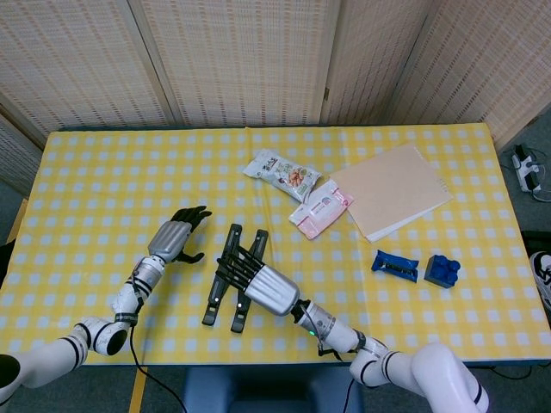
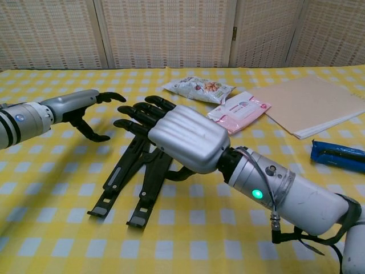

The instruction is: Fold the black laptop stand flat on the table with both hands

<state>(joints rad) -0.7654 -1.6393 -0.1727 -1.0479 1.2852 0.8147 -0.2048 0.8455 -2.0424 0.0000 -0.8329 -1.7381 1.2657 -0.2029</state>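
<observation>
Head view, item one: laptop stand point(image 1: 231, 277), black, two long bars lying near the front middle of the yellow checked table point(image 1: 103, 172), feet toward me, far ends pointing away. From the chest view the bars look raised at the far end, so I judge the fold not finished.

Item two: my right hand point(image 2: 171, 132), palm down over the stand's upper half, fingers extended and slightly spread across the bars. Whether the fingertips press the bars or hover just above, I cannot tell. Placement suits pushing the raised part down flat.

Item three: my left hand point(image 1: 179, 235), just left of the stand, holding nothing, fingers and thumb apart in a loose curl, apparently apart from the bars. It is on the move, not steadying the left bar.

Item four: snack bag point(image 1: 281, 171) and pink wipes pack point(image 1: 320, 207), beyond the stand, well apart from it.

Item five: tan folder point(image 1: 392, 189) and two blue objects point(image 1: 417, 268), off to the right, out of the way.

Room: bare cloth left of and beyond the stand; front table edge close behind the stand's feet, so little room to slide it toward me.
</observation>
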